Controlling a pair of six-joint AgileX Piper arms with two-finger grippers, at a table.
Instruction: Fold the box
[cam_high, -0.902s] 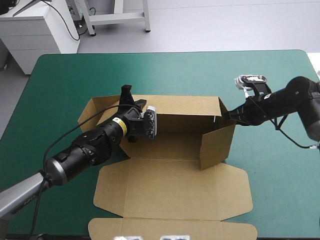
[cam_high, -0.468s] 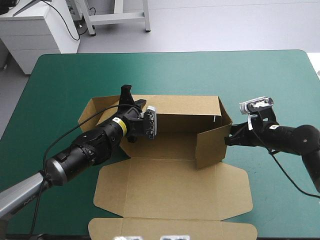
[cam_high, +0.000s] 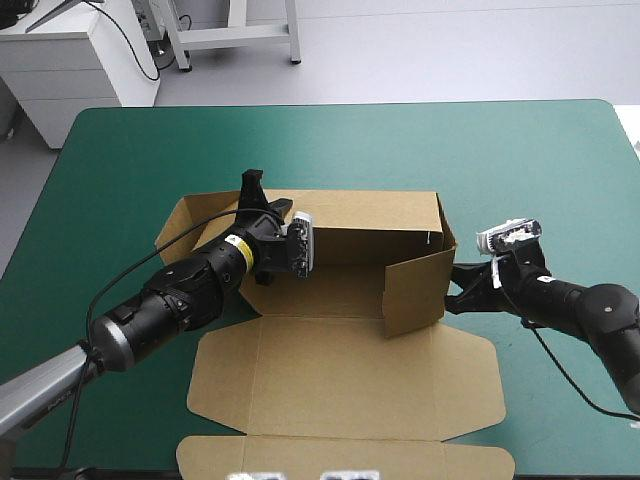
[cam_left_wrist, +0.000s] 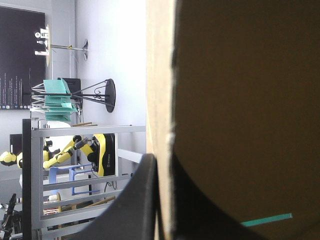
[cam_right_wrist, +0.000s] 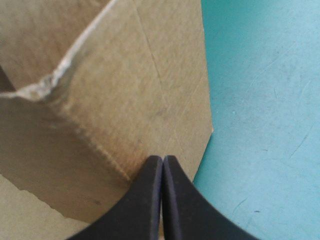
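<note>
While the box (cam_high: 340, 290) sits near the middle of the teal-green counter (cam_high: 130, 150), it is only partly made up, and I judge the fold to be at an early-to-middle stage. Its long back wall (cam_high: 370, 215) stands upright. The left gripper (cam_high: 265, 200) is clamped over that wall's top edge near its left end, its 2 black fingers (cam_left_wrist: 142, 200) lying on opposite faces of the board in the left wrist view. At the right end, the side flap (cam_high: 415, 290) stands raised and angled inward over the floor of the box, not yet square with the back wall. The right gripper (cam_high: 452, 293) is empty, pressed together into 1 point, and its tip touches the flap's outer face low down. The left end flap (cam_high: 185, 220) splays outward; I cannot tell whether it lies fully flat. No wall stands along the near side of the floor, and the lid (cam_high: 350, 380) lies flat toward the counter's near edge. By my reading, what is left is to bring the right flap home, raise the left flap and the near side, and tuck the walls so they lock.
</note>
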